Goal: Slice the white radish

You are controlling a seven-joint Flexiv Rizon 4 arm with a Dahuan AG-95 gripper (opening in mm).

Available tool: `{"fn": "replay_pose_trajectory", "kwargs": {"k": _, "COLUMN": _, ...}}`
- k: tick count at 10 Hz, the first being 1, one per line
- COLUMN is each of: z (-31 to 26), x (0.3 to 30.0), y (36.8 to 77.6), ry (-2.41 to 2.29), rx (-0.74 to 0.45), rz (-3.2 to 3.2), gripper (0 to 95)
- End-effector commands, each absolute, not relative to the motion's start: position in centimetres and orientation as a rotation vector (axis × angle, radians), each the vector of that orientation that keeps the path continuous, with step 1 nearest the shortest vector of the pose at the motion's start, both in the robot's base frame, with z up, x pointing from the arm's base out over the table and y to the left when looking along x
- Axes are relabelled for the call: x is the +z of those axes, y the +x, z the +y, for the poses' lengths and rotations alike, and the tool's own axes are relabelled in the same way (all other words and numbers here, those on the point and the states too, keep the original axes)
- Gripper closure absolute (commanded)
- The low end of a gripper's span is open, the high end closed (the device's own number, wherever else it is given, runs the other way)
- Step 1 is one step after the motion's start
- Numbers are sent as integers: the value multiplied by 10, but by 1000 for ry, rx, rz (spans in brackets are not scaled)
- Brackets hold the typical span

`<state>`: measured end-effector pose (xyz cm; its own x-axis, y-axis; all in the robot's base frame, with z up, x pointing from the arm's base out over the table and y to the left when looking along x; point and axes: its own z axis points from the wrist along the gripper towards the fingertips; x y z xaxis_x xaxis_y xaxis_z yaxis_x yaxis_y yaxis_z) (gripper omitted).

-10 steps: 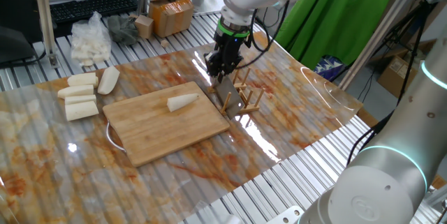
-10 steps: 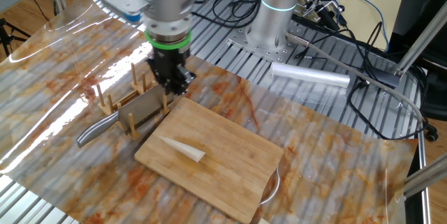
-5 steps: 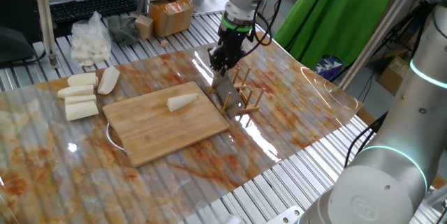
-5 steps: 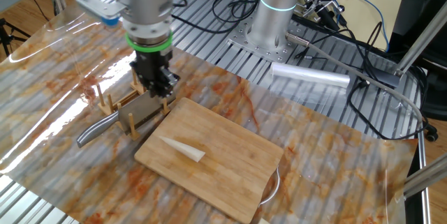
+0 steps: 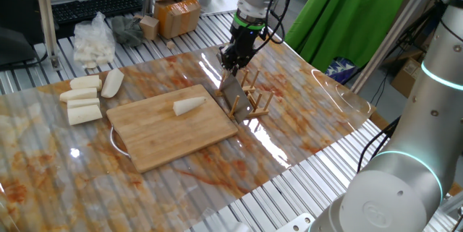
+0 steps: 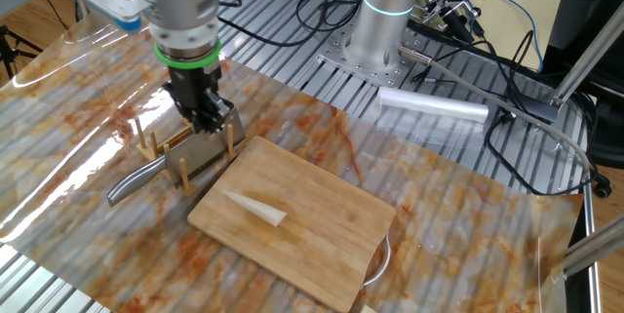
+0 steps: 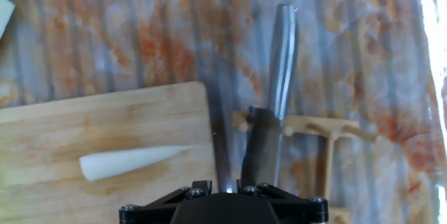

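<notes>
The white radish [image 5: 189, 105] is a short tapered cream piece lying on the wooden cutting board [image 5: 166, 134]. It also shows in the other fixed view [image 6: 255, 210] and in the hand view [image 7: 129, 162]. A knife [image 6: 200, 153] stands edge-on in a small wooden rack [image 6: 183, 157] beside the board, its grey handle [image 7: 283, 49] sticking out. My gripper [image 6: 203, 120] hovers just above the knife and rack, also seen in one fixed view [image 5: 234, 60]. Its fingers show a narrow gap in the hand view [image 7: 225, 185] and hold nothing.
Four blocky cream chunks [image 5: 83, 98] lie left of the board, a clear bag of white pieces [image 5: 94, 40] behind them. A cardboard box [image 5: 177, 11] and keyboard [image 5: 94, 4] stand at the back. A robot base [image 6: 390, 11] and silver roll [image 6: 434, 108] lie beyond.
My gripper has moved along the knife from the board side of the rack toward the handle end. The radish, board and knife have not moved.
</notes>
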<state>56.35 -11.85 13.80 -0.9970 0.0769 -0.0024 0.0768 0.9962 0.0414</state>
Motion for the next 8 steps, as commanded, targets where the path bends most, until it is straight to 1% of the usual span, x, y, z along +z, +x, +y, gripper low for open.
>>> {"fn": "replay_pose_trajectory", "kwargs": {"k": 1, "z": -124, "x": 134, "y": 571, "ry": 143, "rx": 75, "rz": 3139, "gripper": 760}}
{"fn": "replay_pose_trajectory", "kwargs": {"k": 8, "z": -142, "x": 117, "y": 594, "ry": 149, "rx": 105, "rz": 3140, "gripper": 760}}
